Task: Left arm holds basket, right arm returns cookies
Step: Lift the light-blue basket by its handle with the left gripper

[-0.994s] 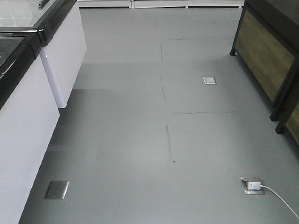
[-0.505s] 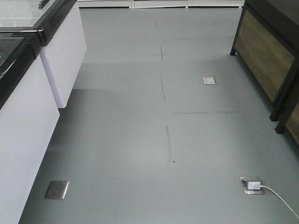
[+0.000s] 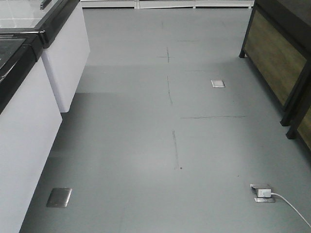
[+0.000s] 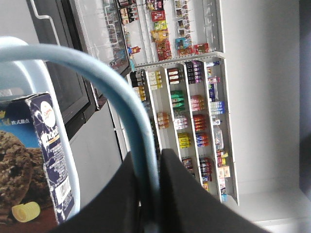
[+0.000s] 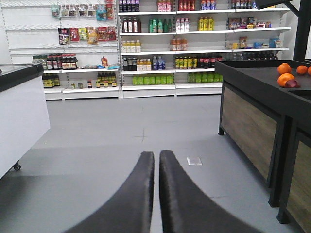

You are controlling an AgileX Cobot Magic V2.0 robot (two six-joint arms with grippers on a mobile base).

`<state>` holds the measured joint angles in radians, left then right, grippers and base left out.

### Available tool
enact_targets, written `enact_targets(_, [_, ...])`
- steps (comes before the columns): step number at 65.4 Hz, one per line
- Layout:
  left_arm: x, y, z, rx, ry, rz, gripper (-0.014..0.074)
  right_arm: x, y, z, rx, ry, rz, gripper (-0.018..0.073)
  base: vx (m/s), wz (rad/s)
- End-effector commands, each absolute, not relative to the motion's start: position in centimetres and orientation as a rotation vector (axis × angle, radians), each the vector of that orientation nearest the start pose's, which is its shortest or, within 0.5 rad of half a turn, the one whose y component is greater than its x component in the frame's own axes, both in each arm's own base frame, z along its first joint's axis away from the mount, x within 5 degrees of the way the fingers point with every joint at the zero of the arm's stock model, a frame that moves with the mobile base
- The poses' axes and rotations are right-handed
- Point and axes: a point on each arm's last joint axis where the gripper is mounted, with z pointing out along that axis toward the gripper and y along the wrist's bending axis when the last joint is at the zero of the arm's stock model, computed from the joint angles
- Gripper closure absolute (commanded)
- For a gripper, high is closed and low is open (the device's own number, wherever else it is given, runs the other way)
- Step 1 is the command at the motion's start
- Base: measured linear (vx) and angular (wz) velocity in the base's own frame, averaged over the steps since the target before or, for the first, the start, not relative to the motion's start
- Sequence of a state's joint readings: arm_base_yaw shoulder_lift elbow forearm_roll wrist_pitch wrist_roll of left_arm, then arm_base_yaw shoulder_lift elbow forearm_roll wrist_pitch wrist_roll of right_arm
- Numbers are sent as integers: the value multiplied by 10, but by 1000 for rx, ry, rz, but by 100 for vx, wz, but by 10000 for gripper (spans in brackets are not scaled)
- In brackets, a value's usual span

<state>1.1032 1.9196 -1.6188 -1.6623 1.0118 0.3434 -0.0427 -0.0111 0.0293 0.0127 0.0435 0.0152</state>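
The left claw [image 4: 150,158] is clamping the blue hoop handle [image 4: 104,77] of the basket [image 4: 73,167], and the cookie box [image 4: 29,165] is sitting inside the basket just beside it. The right claw [image 5: 156,158] is hanging above the grey floor [image 5: 121,136], its fingers nearly touching and gripping nothing. Stocked shelves [image 5: 160,48] are lining the far wall.

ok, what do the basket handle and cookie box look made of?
Basket handle: likely plastic, smooth light blue with soft sheen, moulded-looking curve.
Cookie box: printed cardboard by the look, crisp folded edge, barcode panel, slightly glossy print.
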Motion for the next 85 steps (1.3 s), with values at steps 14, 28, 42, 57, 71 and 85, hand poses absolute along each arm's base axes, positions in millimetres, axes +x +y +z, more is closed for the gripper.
enact_targets(14, [259, 333, 388, -1068, 1121, -1155, 602, 56, -3, 201, 48, 1475, -25, 566, 0, 0])
enact_targets(28, [278, 312, 420, -927, 1171, -1183, 601, 56, -3, 201, 48, 1475, -25, 566, 0, 0])
enact_targets(42, [320, 247, 486, -636, 1230, -1240, 601, 56, -3, 201, 48, 1475, -25, 566, 0, 0])
enact_targets(57, [354, 157, 516, -366, 1321, -1404, 601, 56, -3, 201, 48, 1475, -25, 566, 0, 0])
enact_targets(71, [373, 61, 515, -81, 1463, -1588, 601, 56, -3, 201, 48, 1475, -25, 566, 0, 0])
enact_targets(85, [368, -22, 500, 132, 1686, -1590, 601, 56, -3, 201, 48, 1475, -25, 566, 0, 0])
